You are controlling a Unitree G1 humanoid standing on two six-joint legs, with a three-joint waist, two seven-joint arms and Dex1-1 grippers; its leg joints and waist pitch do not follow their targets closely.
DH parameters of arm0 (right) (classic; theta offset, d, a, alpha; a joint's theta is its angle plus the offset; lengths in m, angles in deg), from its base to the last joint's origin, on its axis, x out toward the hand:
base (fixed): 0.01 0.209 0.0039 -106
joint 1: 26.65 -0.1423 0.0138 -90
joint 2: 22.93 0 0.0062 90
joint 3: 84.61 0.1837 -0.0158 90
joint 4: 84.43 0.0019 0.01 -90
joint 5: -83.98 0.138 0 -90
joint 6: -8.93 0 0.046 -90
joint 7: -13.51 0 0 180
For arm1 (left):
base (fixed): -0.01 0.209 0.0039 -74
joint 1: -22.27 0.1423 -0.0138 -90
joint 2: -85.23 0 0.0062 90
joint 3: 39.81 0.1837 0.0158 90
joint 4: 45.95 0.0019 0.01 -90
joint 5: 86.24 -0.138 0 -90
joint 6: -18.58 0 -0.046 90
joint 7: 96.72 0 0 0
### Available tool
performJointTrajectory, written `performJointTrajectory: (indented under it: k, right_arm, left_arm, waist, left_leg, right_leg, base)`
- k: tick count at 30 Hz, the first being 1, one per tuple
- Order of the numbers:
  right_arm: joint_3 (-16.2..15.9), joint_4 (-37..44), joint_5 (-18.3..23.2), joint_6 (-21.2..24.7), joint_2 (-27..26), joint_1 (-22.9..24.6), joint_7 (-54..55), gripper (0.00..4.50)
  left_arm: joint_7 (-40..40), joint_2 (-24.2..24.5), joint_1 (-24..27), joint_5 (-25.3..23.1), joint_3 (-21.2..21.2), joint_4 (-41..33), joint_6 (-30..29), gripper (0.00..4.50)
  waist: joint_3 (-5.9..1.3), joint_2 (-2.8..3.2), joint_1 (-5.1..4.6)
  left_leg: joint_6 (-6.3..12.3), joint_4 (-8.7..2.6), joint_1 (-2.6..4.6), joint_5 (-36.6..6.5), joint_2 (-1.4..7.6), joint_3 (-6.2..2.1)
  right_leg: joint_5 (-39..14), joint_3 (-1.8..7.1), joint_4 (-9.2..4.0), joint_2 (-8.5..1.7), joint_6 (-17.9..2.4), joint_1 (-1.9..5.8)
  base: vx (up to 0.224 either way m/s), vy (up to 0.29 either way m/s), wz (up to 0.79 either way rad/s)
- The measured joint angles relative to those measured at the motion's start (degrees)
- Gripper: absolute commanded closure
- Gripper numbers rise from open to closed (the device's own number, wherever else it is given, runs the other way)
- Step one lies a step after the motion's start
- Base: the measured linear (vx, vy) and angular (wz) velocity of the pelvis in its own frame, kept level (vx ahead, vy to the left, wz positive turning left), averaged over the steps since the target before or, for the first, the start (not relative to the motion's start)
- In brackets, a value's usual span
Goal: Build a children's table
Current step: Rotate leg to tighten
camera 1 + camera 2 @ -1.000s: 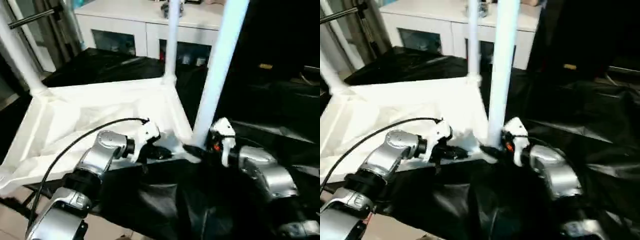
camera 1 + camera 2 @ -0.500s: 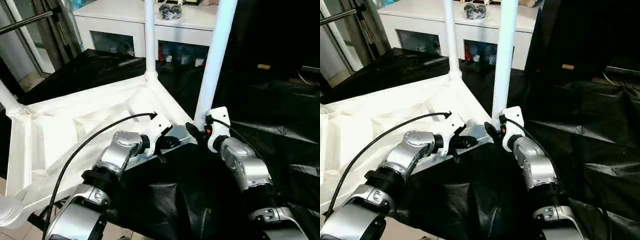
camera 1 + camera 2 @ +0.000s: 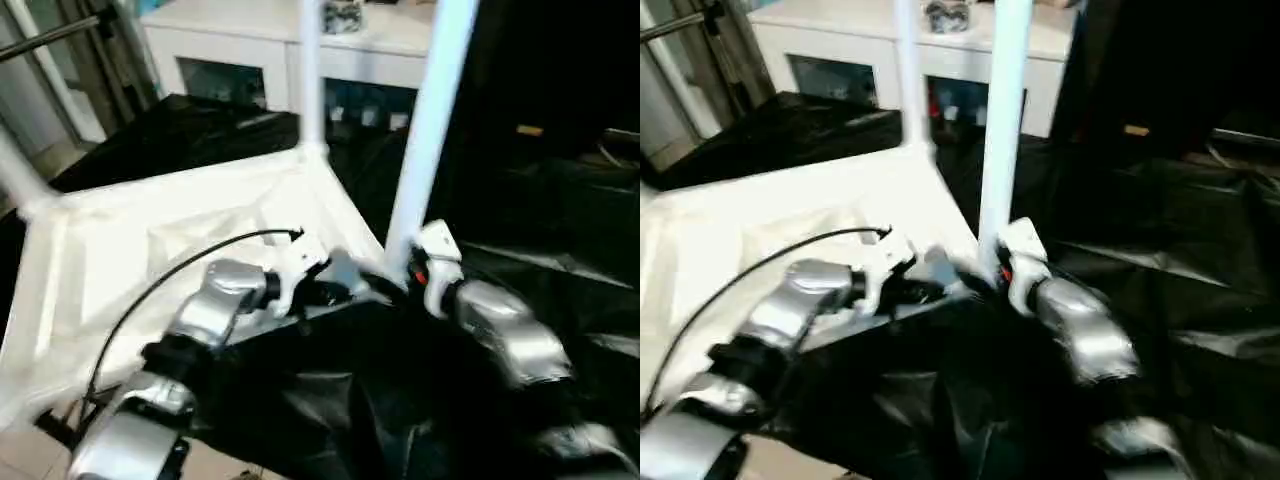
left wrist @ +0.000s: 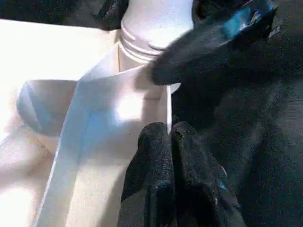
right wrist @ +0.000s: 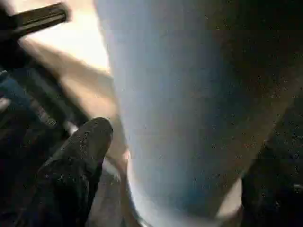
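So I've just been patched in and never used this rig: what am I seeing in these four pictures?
The two wide pictures come from the robot's head, looking down over its silver forearms. The white table top lies upside down on the black-draped work table, with legs standing up from its corners. The left gripper, seen in its own wrist camera, is pinched shut on the table top's rim beside the near corner socket. The right gripper straddles the base of the nearest leg, which fills much of the right wrist picture. A white cabinet stands behind.
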Motion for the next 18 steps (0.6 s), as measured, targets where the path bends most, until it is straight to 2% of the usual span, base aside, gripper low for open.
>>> performJointTrajectory:
  k: [6,18]
  right_arm:
    - [-0.75,2.46,2.32,1.92,2.86,1.42,-6.48,0.57]
    - [-0.61,3.51,2.77,3.49,3.3,1.91,-7.87,1.53]
  left_arm:
    - [-4.16,1.19,0.12,0.21,1.12,-0.38,0.41,4.5]
    - [-6.2,1.82,0.73,0.34,0.99,-0.97,0.39,4.5]
  waist:
    - [0.01,0.02,0.17]
    - [0.01,0.03,0.31]
  left_leg:
    - [-0.02,0.07,0.03,0.01,0.0,0.01]
    - [-0.02,0.06,0.02,0.01,0.01,0.01]
  right_leg:
    - [0.01,0.01,0.05,-0.01,-0.01,0.04]
    - [0.01,0.0,0.06,-0.01,0.0,0.03]
  base:
    - [0.0,0.0,0.0]
    - [0.0,0.0,0.0]
